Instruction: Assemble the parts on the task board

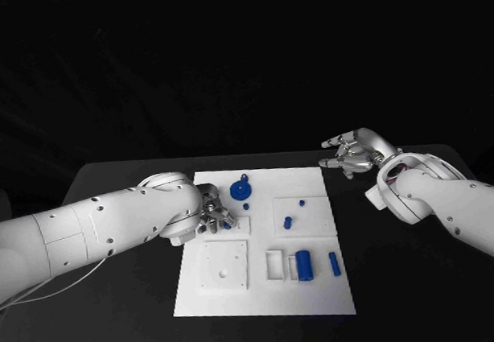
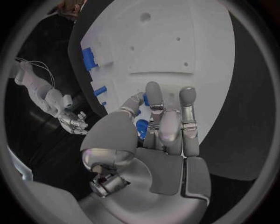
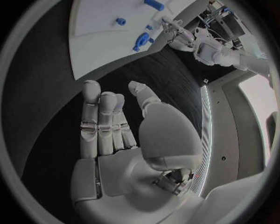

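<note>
The white task board (image 1: 270,294) lies in the middle of the black table. My left hand (image 1: 212,210) is over the board's far left part, fingers curled in. In the left wrist view its thumb and fingers (image 2: 160,116) pinch a small blue part (image 2: 142,128). A round blue part (image 1: 241,191) stands just beyond that hand. Two small blue pieces (image 1: 288,222) sit on a raised square, and a blue cylinder (image 1: 305,264) and a slim blue pin (image 1: 334,263) lie lower right. My right hand (image 1: 356,152) hovers over the table off the board's far right corner, fingers (image 3: 99,116) straight, holding nothing.
A raised white plate (image 1: 225,266) with small holes sits on the board's near left. Bare black table (image 1: 409,286) runs along both sides of the board. The right wrist view shows the board (image 3: 99,37) and my left hand (image 3: 178,37) across it.
</note>
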Controlling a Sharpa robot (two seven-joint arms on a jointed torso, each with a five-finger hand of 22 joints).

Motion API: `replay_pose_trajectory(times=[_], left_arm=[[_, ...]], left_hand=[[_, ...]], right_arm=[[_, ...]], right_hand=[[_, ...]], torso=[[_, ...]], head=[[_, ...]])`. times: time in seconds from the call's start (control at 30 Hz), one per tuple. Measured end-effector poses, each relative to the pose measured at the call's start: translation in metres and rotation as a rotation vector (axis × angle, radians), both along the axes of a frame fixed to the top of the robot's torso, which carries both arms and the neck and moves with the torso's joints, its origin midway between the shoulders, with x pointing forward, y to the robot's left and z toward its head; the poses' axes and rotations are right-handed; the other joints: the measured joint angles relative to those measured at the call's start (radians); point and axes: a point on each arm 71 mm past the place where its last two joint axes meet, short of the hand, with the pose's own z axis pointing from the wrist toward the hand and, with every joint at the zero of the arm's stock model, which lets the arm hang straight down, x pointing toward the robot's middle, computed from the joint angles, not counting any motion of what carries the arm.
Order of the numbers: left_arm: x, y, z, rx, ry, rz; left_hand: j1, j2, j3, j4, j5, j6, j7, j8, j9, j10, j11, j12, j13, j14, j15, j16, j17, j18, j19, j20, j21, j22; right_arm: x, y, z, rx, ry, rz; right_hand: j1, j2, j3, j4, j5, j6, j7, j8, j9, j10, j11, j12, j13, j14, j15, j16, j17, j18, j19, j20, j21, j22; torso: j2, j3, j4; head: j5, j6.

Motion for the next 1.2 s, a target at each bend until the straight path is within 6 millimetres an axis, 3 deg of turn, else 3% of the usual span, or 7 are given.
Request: replay_pose_trajectory(times=[0.1,0.4,0.43,0.47,0.57,1.07,1.2], left_arm=[[-0.0003,-0.0002,0.0,0.003,-0.002,-0.003],[-0.0007,-0.0002,-0.0005,0.007,-0.005,-0.007],[-0.0009,0.0002,-0.0015,0.009,-0.004,-0.007],[-0.0018,0.0003,-0.0034,0.01,-0.001,-0.008],[-0.0026,0.0004,-0.005,0.012,0.003,-0.008],[-0.0029,0.0039,-0.0061,0.013,0.004,-0.004],[-0.0035,0.0065,-0.0073,0.015,0.006,0.0]], left_hand=[[0.016,-0.003,-0.022,0.022,-0.039,0.0,0.0,0.0,-0.004,0.0,0.0,0.0,0.0,0.0,0.0,0.0,-0.002,0.0,0.0,0.0,0.0,0.0],[0.018,-0.04,-0.063,0.083,-0.066,0.006,-0.006,0.009,-0.017,0.0,0.0,0.0,0.0,-0.002,-0.002,-0.004,-0.003,0.001,0.0,0.0,-0.005,0.0],[0.013,-0.045,-0.068,0.087,-0.075,0.044,-0.032,0.006,-0.017,0.0,0.0,0.0,0.0,-0.003,-0.002,-0.004,-0.003,0.001,0.0,0.0,-0.005,0.0],[0.012,-0.046,-0.071,0.095,-0.085,0.131,-0.088,0.004,-0.017,-0.004,-0.004,0.0,0.0,-0.006,-0.006,-0.004,-0.003,0.001,0.0,0.0,-0.005,0.0],[0.01,-0.056,-0.08,0.114,-0.116,0.169,-0.125,0.004,-0.016,-0.031,-0.031,0.0,0.0,-0.008,-0.01,-0.004,-0.005,0.001,0.0,0.0,-0.005,0.0],[0.034,-0.09,-0.089,0.189,-0.146,0.166,-0.138,0.004,-0.012,-0.033,-0.033,0.0,0.0,-0.007,-0.008,-0.004,-0.006,0.001,0.004,-0.004,-0.009,0.0],[0.02,-0.127,-0.081,0.23,-0.204,0.174,-0.142,0.004,-0.012,-0.033,-0.033,0.0,0.0,-0.007,-0.008,-0.004,-0.006,0.001,0.004,-0.004,-0.009,0.0]], right_arm=[[-0.0001,0.0002,-0.0003,0.0,0.001,0.0],[-0.0002,0.0002,-0.0011,0.0,0.002,0.0],[-0.0002,0.0003,-0.0012,0.001,0.002,0.0],[-0.0002,0.0001,-0.0013,0.0,0.002,0.0],[-0.0002,0.0,-0.0016,0.0,0.003,-0.001],[-0.0002,-0.0007,-0.0021,0.0,0.004,-0.002],[-0.0003,-0.001,-0.0026,0.0,0.005,-0.003]], right_hand=[[0.0,0.0,0.0,0.0,0.0,0.0,0.0,0.0,0.0,0.0,0.0,0.0,0.0,0.0,0.0,0.0,0.0,0.0,0.0,0.0,0.0,0.0],[-0.004,-0.004,0.0,0.0,0.0,-0.001,-0.002,0.0,0.0,0.0,0.0,0.0,0.0,0.0,0.0,0.0,0.0,0.0,0.0,0.0,0.0,0.0],[-0.004,-0.004,0.0,0.0,0.0,-0.001,-0.002,0.0,0.0,0.0,0.0,0.0,0.0,0.0,0.0,0.0,0.0,0.0,0.0,0.0,0.0,0.0],[-0.004,-0.004,0.0,0.0,0.0,-0.001,-0.002,0.0,0.0,0.0,0.0,0.0,0.0,0.0,0.0,0.0,0.0,0.0,0.0,0.0,0.0,0.0],[-0.004,-0.004,-0.001,0.002,0.0,-0.003,-0.001,0.0,0.0,0.0,0.0,0.0,0.0,0.0,0.0,0.0,0.0,0.0,0.0,0.0,-0.006,0.0],[-0.004,-0.004,-0.006,0.006,0.006,-0.006,0.003,0.0,0.0,0.0,0.0,0.0,-0.001,0.0,0.0,-0.004,-0.001,0.0,0.0,0.0,-0.008,0.0],[-0.004,-0.004,-0.01,0.01,0.006,-0.01,0.006,0.0,0.0,0.0,0.0,0.0,-0.001,0.0,0.0,-0.004,-0.001,0.0,0.0,0.0,-0.008,0.0]], torso=[[0.0,-0.0001,0.0],[0.0,0.0001,-0.0002],[0.0,0.0001,-0.0003],[0.0,0.0001,-0.0004],[0.0,0.0002,-0.0004],[0.0,0.0003,-0.0006],[0.0,0.0,-0.0006]], head=[[0.0,0.0],[0.001,-0.001],[0.001,-0.001],[0.001,-0.001],[0.001,-0.001],[-0.002,0.0],[-0.003,0.001]])
